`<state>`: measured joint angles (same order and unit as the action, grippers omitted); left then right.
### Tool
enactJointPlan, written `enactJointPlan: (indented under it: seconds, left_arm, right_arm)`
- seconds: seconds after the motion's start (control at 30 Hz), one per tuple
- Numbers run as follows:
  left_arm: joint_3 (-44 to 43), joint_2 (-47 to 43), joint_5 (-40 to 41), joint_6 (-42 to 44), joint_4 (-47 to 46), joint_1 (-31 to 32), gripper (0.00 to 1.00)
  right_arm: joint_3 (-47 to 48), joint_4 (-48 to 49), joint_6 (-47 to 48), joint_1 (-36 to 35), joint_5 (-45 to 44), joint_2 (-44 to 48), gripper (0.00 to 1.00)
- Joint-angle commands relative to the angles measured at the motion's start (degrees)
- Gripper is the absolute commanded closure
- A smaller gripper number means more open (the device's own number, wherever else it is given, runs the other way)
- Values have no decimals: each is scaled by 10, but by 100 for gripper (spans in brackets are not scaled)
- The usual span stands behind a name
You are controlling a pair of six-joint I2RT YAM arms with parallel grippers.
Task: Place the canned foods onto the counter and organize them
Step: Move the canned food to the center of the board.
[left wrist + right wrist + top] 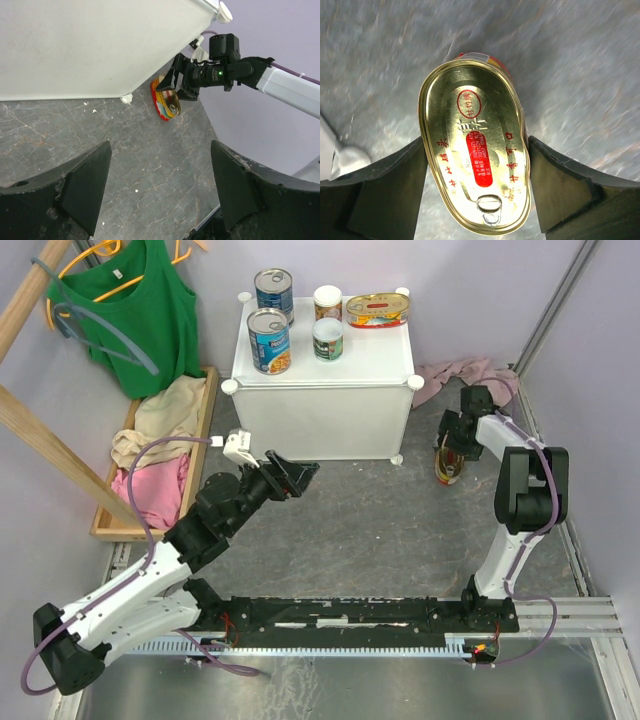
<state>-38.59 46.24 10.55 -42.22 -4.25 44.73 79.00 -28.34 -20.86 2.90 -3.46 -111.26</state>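
Grips a gold tin (447,470) in the right gripper (476,150) (tin with its lid up), beside the counter (320,410). Holds the left gripper (160,155) wide open, facing the counter.

The lid of the gold oval tin (475,150), seen from the right wrist, carried red Chinese characters along its rim, a red ring enclosing a few more characters, and a red oblong with fine white print that included digits. The fine white print was too blurred to read with confidence. On the counter (350,365), the blue labels of the tall cans (269,340) and the red label of the second oval tin (377,310) showed print too small to read.
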Motion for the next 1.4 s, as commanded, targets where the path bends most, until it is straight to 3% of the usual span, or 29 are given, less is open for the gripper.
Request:
enactJointPlan:
  seconds: [0.0, 0.4, 0.57, 0.77, 1.1, 1.37]
  left_arm:
    - [-3, -13, 13, -25, 3, 0, 14]
    - [-36, 1, 15, -24, 67, 2, 14]
    - [-41, 4, 7, -12, 104, 3, 14]
    - [5, -52, 15, -37, 118, 2, 14]
    - [31, -62, 10, -55, 133, 7, 15]
    - [55, -43, 5, -63, 118, 11, 15]
  right_arm:
    - [-67, -32, -65, -39, 10, 60, 65]
    - [-217, -14, -112, -142, 5, 230, 66]
    - [-264, -18, -127, -237, -27, 288, 66]
    - [-301, -23, -171, -359, -86, 346, 66]
    - [-270, -29, -208, -555, -177, 323, 66]
    - [-238, 0, -198, -628, -192, 267, 66]
